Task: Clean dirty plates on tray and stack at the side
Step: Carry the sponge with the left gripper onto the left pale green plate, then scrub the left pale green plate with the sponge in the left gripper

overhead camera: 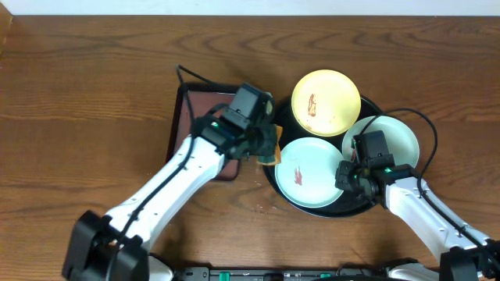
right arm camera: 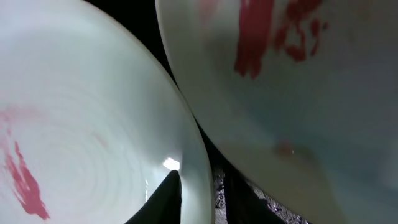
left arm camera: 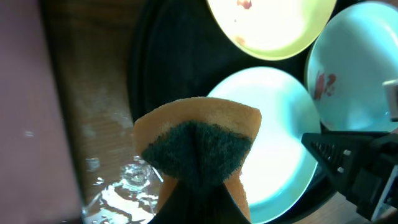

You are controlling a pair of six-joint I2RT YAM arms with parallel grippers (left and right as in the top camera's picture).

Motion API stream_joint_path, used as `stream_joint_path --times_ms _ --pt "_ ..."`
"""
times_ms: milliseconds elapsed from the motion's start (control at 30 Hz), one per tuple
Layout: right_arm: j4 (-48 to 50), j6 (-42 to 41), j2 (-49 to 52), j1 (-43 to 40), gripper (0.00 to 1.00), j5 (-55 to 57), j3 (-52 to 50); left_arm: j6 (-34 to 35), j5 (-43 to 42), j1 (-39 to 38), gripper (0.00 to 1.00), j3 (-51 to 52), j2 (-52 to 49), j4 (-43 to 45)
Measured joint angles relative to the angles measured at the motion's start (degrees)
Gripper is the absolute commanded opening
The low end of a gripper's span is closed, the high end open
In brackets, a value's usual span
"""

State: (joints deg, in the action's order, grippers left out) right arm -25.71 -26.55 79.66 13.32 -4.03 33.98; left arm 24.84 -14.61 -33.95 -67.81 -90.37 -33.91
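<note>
- Gripping a folded sponge (left arm camera: 198,149), the left gripper (overhead camera: 266,147) has its fingers closed on it with the green scouring face outward. It sits at the left rim of the tray (overhead camera: 312,212), near the centre of the overhead frame.
- Three dishes lie in that tray: the yellow plate (overhead camera: 326,102) at the top, one mint plate (overhead camera: 311,173) at lower centre, and the other mint plate (overhead camera: 394,136) at the right. Each shows a red-brown smear.
- The right gripper (overhead camera: 353,170) sits between the two mint ones. In the right wrist view its fingers (right arm camera: 166,199) straddle a rim, but I cannot tell whether they clamp it.
- All three look stiff, light and glossy, so they are likely slippery and easy to chip. The raised rim seems the only hold, pinched from the edge.
- The sponge is soft and yielding, so whichever dish is scrubbed probably needs steadying.
- The reddish-brown tray (overhead camera: 199,117) lies to the upper left of the black one.
</note>
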Motion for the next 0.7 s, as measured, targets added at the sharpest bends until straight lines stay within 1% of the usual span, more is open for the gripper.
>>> stream_joint_path --times_ms 67,133,200,267,300,500,700 --pt "0.33 -0.11 0.11 0.0 0.25 0.0 0.0 0.74 0.02 -0.87 0.07 0.0 -1.57 0.68" --pt "1.01 -0.2 0.68 0.0 0.24 0.0 0.0 1.09 0.15 -1.84 0.07 0.0 -3.13 1.68" --pt "2.34 -0.17 2.32 0.0 0.16 0.0 0.0 1.36 0.22 -2.89 0.07 0.0 -4.72 2.84" --pt "4.17 -0.15 3.23 0.0 0.05 0.2 0.15 1.79 0.37 -3.89 0.07 0.0 -6.01 4.02" --pt "4.87 -0.2 3.72 0.0 0.01 0.42 0.31 2.05 0.37 -4.48 0.07 0.0 -6.64 4.66" --pt "5.64 -0.92 4.48 0.0 0.01 -1.64 0.9 4.26 0.37 -7.63 0.07 0.0 -10.1 10.73" --pt "5.44 -1.51 4.63 0.0 0.01 -2.19 1.05 8.76 -0.26 -10.84 0.07 0.0 -17.99 15.78"
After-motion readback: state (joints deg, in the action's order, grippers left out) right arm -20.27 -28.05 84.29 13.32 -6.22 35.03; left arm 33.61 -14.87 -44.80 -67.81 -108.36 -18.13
